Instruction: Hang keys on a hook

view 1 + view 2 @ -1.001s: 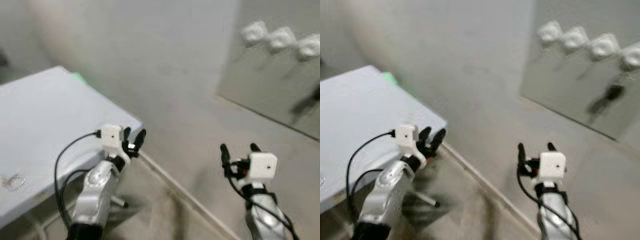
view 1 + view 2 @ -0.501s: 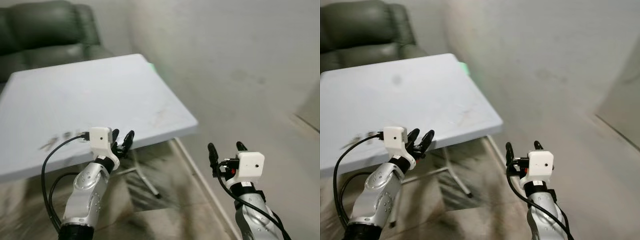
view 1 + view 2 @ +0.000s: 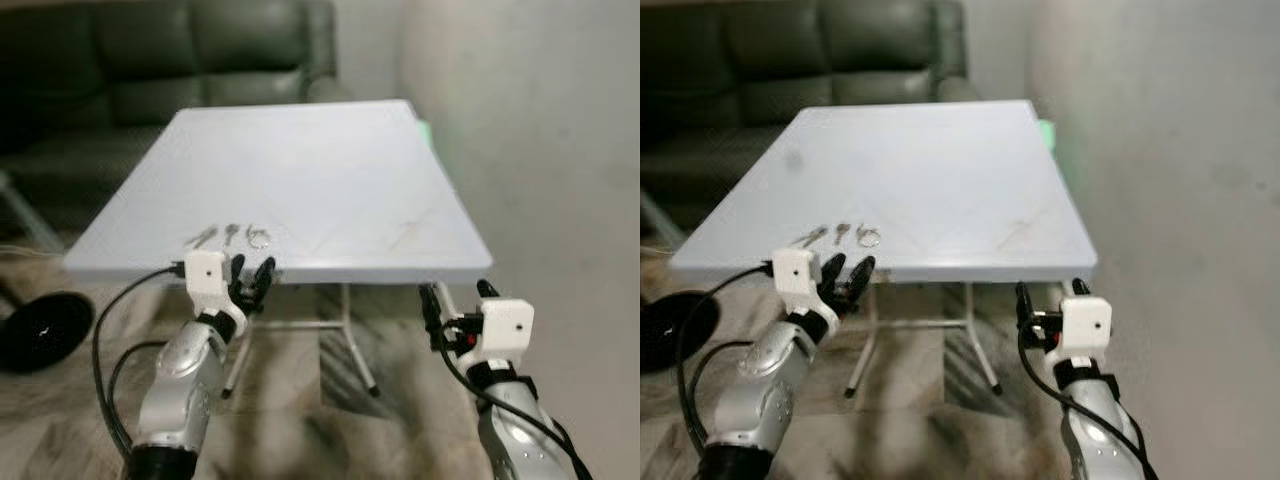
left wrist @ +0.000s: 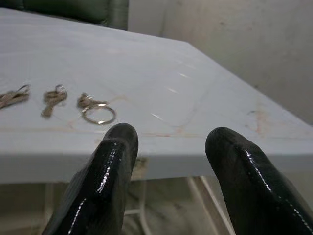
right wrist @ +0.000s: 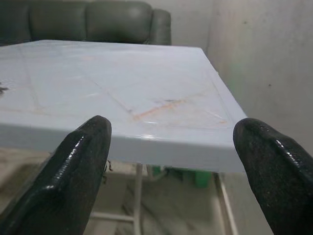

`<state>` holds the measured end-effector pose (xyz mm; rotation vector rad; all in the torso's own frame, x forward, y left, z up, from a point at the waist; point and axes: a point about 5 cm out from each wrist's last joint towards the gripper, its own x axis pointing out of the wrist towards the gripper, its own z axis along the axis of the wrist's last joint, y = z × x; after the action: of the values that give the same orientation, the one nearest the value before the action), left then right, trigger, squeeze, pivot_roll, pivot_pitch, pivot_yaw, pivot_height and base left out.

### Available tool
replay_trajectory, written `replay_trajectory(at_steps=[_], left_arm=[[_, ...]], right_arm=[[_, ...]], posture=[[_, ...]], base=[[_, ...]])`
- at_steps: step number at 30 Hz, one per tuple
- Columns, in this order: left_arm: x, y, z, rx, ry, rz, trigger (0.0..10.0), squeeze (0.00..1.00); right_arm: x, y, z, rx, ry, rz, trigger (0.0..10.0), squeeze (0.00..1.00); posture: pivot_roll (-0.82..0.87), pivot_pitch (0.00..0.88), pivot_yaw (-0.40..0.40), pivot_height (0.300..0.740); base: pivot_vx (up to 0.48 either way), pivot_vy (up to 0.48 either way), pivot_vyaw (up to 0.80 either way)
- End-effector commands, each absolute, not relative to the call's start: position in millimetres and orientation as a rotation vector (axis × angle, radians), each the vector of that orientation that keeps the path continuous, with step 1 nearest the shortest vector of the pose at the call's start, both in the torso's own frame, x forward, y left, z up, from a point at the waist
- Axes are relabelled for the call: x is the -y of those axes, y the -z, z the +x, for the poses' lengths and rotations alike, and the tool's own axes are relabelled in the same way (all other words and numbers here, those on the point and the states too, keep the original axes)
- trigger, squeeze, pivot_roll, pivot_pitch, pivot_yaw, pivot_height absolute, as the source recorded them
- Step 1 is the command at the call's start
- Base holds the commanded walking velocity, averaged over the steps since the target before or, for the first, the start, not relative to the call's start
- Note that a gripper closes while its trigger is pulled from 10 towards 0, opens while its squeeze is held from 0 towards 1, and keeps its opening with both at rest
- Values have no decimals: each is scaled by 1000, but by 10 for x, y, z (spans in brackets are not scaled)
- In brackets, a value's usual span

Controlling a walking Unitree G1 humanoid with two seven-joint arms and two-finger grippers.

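Keys (image 3: 228,235) lie near the front left edge of a white folding table (image 3: 330,170): a ring with a key (image 4: 98,111) and two more small metal pieces beside it. My left gripper (image 3: 251,279) is open, held just before the table's front edge and a little higher than the keys. My right gripper (image 3: 458,297) is open too, in front of the table's front right corner, with nothing between its fingers (image 5: 80,161).
A dark green sofa (image 3: 170,60) stands behind the table. A plain wall (image 3: 560,150) runs along the right. A black round base (image 3: 40,330) sits on the floor at the left. The table's metal legs (image 3: 350,340) stand below the top.
The camera has swung left, away from the wall, so the table and sofa now lie straight ahead. Both grippers keep their open pose.
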<state>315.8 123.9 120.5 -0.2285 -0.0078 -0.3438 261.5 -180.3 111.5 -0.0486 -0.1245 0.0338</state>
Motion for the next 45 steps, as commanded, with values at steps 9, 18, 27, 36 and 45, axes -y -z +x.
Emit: replay_trajectory(at_steps=[9, 18, 27, 36, 45], left_arm=[[-1342, -1229, 3188, 5, 301, -225, 10000, 0], [-1338, -1240, 3201, 10, 295, -232, 10000, 0], [-1335, -1250, 3210, 15, 291, -237, 10000, 0], [-1337, -1249, 3209, 17, 288, -237, 10000, 0], [-1347, -1251, 3208, 18, 289, -236, 10000, 0]], right_arm=[[1702, -1189, 2638, 156, -79, 22, 10000, 0], [1684, -1199, 2649, 159, -96, 28, 10000, 0], [1672, -1203, 2654, 161, -105, 33, 10000, 0], [1655, -1202, 2656, 161, -114, 40, 10000, 0], [1636, -1202, 2648, 161, -117, 41, 10000, 0]], posture=[[21, 86, -2, 740], [22, 81, -6, 740], [23, 78, -9, 740], [25, 78, -10, 740], [26, 80, -9, 740]], base=[[0, 180, 0], [0, 412, 0], [0, 413, 0], [0, 413, 0], [0, 413, 0]])
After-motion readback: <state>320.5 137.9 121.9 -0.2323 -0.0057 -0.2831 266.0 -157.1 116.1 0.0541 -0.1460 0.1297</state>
